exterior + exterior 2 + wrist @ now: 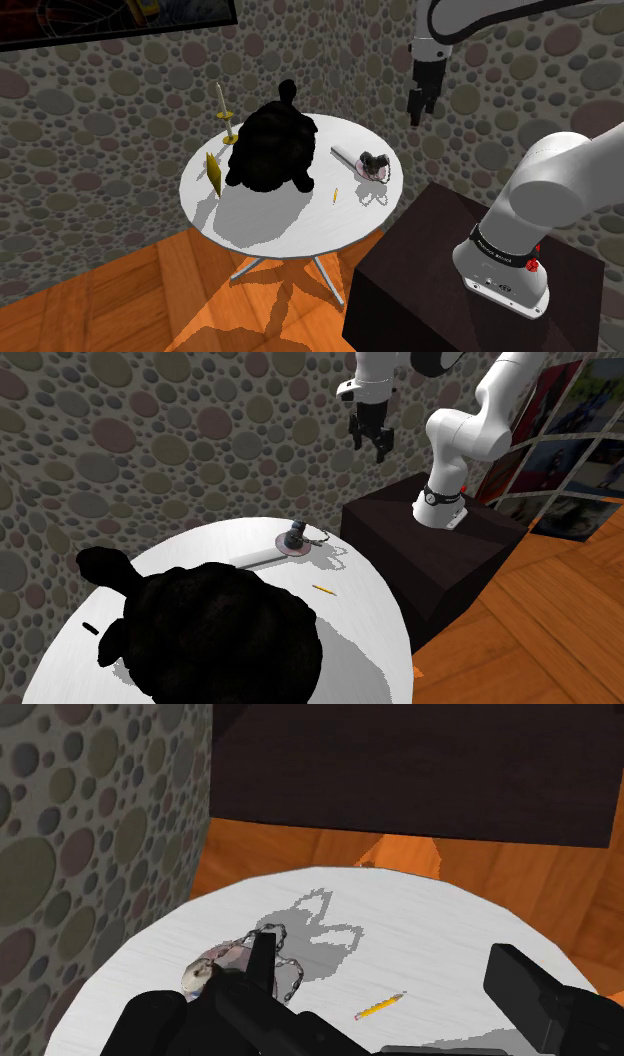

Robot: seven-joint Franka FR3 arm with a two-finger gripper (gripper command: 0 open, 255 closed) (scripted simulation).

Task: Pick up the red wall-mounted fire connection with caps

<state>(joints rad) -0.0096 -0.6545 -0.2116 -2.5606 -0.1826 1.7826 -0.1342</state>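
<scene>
the gripper (pixel 421 105) hangs in the upper right of the shoulder view, high above the round white table (pixel 262 228), and the fire connection (pixel 372 165) lies below it and a little toward the frame's left, near the table's right edge. the coming move is mostly a straight drop with a small shift toward the table's middle. in the second exterior view the gripper (pixel 368 444) is at upper centre and the connection (pixel 294 540) sits down and left of it, at the table's far rim.

the fingers are spread wide apart, with nothing between them. in the wrist view the gripper (pixel 385 972) is not centred on the connection (pixel 232 962): the piece lies by the finger nearer the pebbled wall, partly hidden behind it, so the hand looks to need a sideways correction toward the wall.

the connection looks small: a round pinkish plate flat on the table, a dark grey body rising from it, pale caps and thin chains trailing toward the dark stand (pixel 430 262). it reads more grey-pink than red. i cannot make out a clear long axis. a yellow pencil (pixel 380 1005) lies near it, apart.
</scene>
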